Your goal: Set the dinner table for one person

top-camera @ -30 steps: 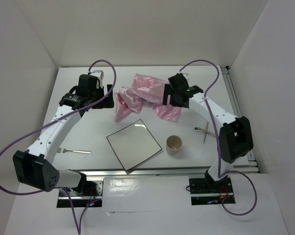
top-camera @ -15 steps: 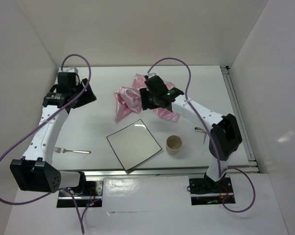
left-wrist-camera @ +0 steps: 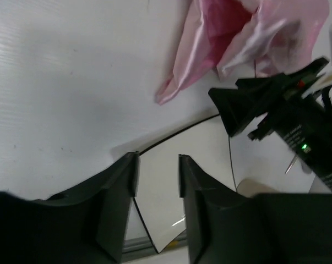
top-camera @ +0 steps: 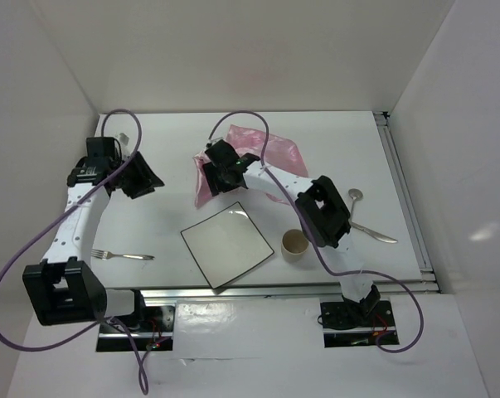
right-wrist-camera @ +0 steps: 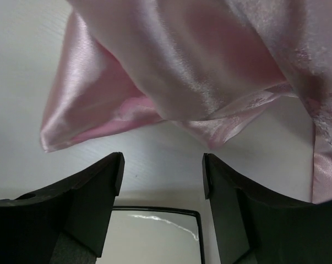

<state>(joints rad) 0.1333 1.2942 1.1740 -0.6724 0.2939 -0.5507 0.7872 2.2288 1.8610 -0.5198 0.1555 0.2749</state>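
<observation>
Top external view: the desk (top-camera: 162, 217), a big matte white slab with silver rails, is filling the middle of the frame. A square dark-rimmed plate (top-camera: 226, 245) is sitting near its front edge. From the plate, a fork (top-camera: 127, 256) is lying at 9 o'clock, a paper cup (top-camera: 294, 244) at 3 o'clock, and a spoon (top-camera: 355, 196) with another silver utensil (top-camera: 374, 234) farther out toward 3 o'clock. A shiny pink cloth (top-camera: 270, 149) is lying bunched at 12 o'clock. The left arm (top-camera: 80, 217) is reaching toward 10 o'clock, and the right arm (top-camera: 279, 178) is stretching across to the cloth's left end.

Left wrist view: the left jaws are standing slightly apart with nothing between them, hanging above bare desk. The plate's corner is showing past them, and the cloth lies toward 1 o'clock.

Right wrist view: the right jaws are spread wide and empty, hovering just short of the cloth's lower folds, with the plate's rim at 6 o'clock.

As a judgement, the desk is heavy, rigid and fixed, so it is nothing to take hold of, only a smooth surface to lay things on. Light items may be sliding easily on it. The cloth looks soft and slippery, so pinching a raised fold near an edge seems the surest hold.
</observation>
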